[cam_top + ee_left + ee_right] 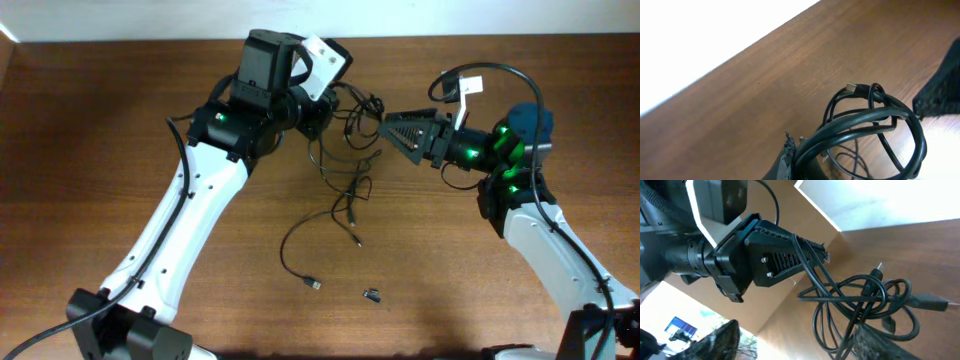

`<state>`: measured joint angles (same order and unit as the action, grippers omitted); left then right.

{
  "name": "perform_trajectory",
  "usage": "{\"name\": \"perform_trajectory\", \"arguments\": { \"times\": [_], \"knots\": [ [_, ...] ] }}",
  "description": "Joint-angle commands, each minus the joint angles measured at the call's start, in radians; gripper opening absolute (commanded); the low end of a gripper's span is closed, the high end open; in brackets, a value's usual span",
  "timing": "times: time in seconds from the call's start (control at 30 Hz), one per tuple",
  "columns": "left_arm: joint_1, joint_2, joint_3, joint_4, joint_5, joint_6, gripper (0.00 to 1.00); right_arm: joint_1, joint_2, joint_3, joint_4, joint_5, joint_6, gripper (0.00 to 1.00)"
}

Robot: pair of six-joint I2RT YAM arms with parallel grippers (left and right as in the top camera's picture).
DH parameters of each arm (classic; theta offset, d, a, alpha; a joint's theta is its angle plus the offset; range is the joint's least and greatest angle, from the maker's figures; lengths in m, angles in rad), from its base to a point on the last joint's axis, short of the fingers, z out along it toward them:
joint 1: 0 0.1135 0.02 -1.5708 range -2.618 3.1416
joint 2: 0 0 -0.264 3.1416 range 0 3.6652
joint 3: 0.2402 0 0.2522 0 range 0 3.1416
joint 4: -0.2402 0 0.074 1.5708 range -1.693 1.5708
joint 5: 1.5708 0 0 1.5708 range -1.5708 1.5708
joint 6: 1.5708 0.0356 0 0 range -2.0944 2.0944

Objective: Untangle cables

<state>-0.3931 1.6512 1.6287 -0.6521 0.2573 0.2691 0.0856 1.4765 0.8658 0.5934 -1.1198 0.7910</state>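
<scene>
The cables (356,112) are thin black cords bunched in a tangle above the table's far middle. My left gripper (322,116) is shut on them. In the left wrist view they loop out of that gripper (795,146) as wide rings (875,125) with a metal-tipped plug (855,88) on top. Loose strands (345,200) hang down to the table and end in a plug (313,284). My right gripper (388,128) stands open just right of the tangle. In the right wrist view its fingers (715,342) stand wide apart, and some loops of the tangle (865,300) hang between them, ungripped.
A tiny dark stubby piece (371,295) lies on the wooden table near the front middle. The table's far edge meets a white wall (120,20). Thicker black arm cables (500,75) arc above the right arm.
</scene>
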Motion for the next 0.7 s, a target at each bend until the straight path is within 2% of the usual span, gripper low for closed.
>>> {"name": "perform_trajectory", "arguments": {
  "times": [0.0, 0.17, 0.37, 0.5, 0.6, 0.67],
  "knots": [
    [0.005, 0.003, 0.012, 0.003, 0.009, 0.13, 0.0, -0.003, -0.002, 0.005, 0.005, 0.031, 0.035, 0.75],
    [0.003, 0.003, 0.012, 0.023, 0.099, 0.13, 0.0, -0.003, -0.002, 0.005, -0.161, 0.101, 0.037, 0.73],
    [0.002, 0.003, 0.012, 0.041, 0.1, 0.135, 0.0, 0.0, -0.002, 0.005, -0.171, 0.105, 0.071, 0.69],
    [0.002, 0.003, 0.011, 0.031, 0.137, 0.274, 0.0, 0.0, -0.002, 0.005, -0.159, 0.107, 0.155, 0.69],
    [0.002, 0.005, 0.01, 0.031, 0.137, 0.309, 0.0, 0.0, -0.002, 0.005, -0.159, 0.1, 0.242, 0.68],
    [0.001, 0.005, 0.01, 0.031, 0.148, 0.308, 0.0, 0.0, -0.002, 0.005, -0.159, 0.094, 0.291, 0.59]
  ]
}}
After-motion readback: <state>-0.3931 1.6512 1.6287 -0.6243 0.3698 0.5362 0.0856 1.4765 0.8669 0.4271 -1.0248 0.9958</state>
